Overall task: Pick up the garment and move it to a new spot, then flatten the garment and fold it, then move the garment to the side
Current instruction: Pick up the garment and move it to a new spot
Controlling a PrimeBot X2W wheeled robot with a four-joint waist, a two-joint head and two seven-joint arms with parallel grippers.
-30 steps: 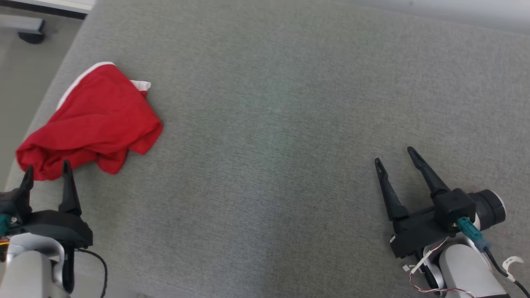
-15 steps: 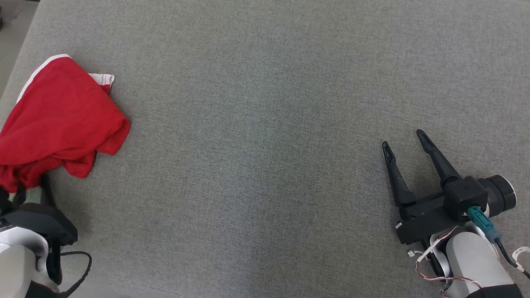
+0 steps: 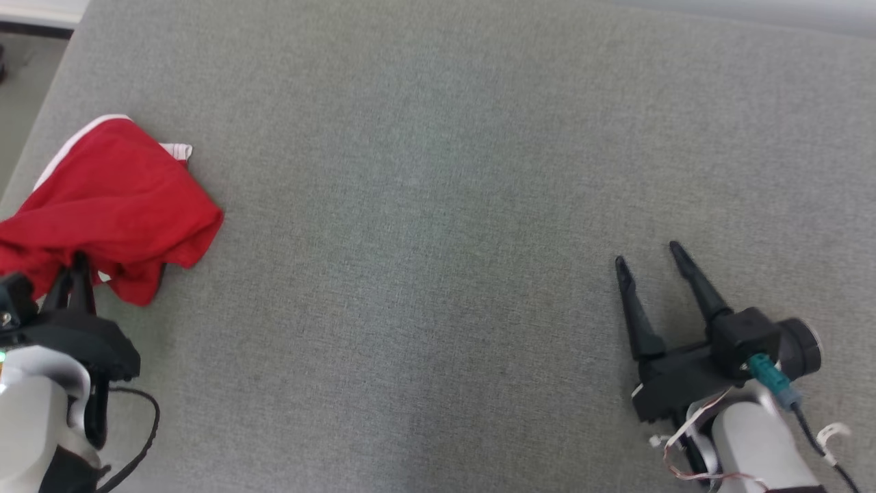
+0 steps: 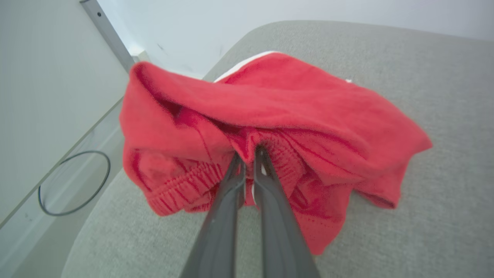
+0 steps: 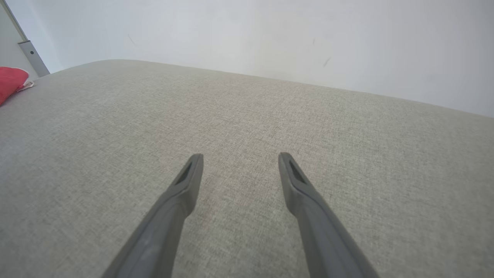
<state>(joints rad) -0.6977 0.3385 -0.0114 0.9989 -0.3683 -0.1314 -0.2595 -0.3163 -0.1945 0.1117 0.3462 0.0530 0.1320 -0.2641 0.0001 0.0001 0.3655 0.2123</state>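
2 dark fingers of the left pincer (image 4: pixel 250 151) are now clenching a near fold of the red garment (image 4: pixel 293 104), where 1 second ago they were standing apart just short of its edge. The garment is lying bunched against the left edge of the grey fabric surface (image 3: pixel 438 205), its white trim toward the far side. We are reading this as the grasp just made: the pickup is beginning, and we cannot tell whether any cloth is lifting clear. The right pincer (image 3: pixel 647 252) is hanging released, fingers spread, above bare fabric toward the near right corner, well apart from the garment. We are judging that the next move calls for lifting and carrying toward the open middle, minding the thin fold slipping out.
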